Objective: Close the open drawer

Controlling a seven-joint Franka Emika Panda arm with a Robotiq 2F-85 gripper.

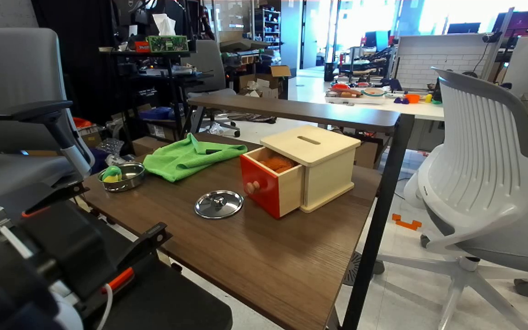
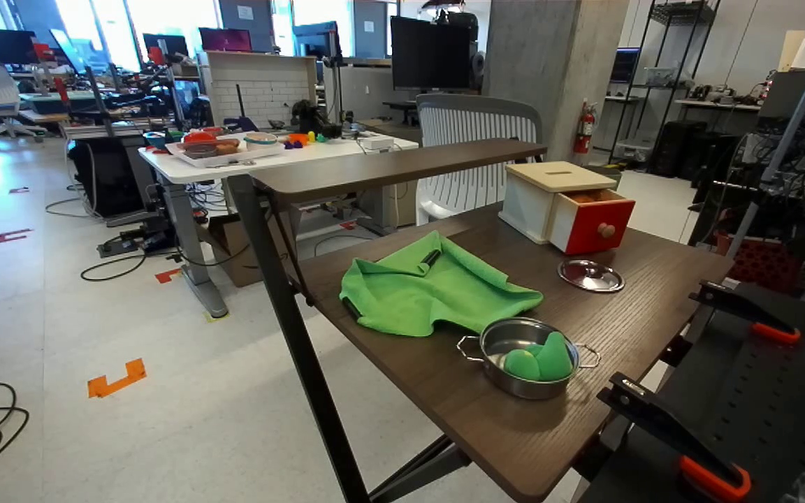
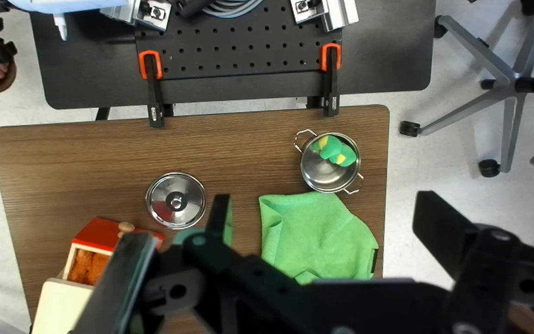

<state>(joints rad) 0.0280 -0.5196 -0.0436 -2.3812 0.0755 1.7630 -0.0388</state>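
The drawer with its red-orange front (image 1: pixel 266 195) is pulled partly out of a light wooden box (image 1: pixel 330 178). Its front also shows in an exterior view (image 2: pixel 592 230), with a round wooden knob (image 2: pixel 606 230). Something orange and fuzzy (image 1: pixel 277 163) lies inside the drawer. In the wrist view the drawer (image 3: pixel 102 233) is at the lower left, partly hidden by the gripper, and the box lid (image 3: pixel 60 306) is cut off by the frame. My gripper (image 3: pixel 324 204) has its fingers wide apart, with nothing between them, high above the table. It does not show in the exterior views.
A round metal lid (image 3: pixel 176 200) lies in front of the drawer. A metal pot (image 3: pixel 327 171) with green and yellow pieces stands beside a green cloth (image 3: pixel 318 232). A raised shelf (image 1: pixel 300 111) runs along the table's (image 1: pixel 264 261) far side. Black clamps (image 3: pixel 155 104) grip the near edge.
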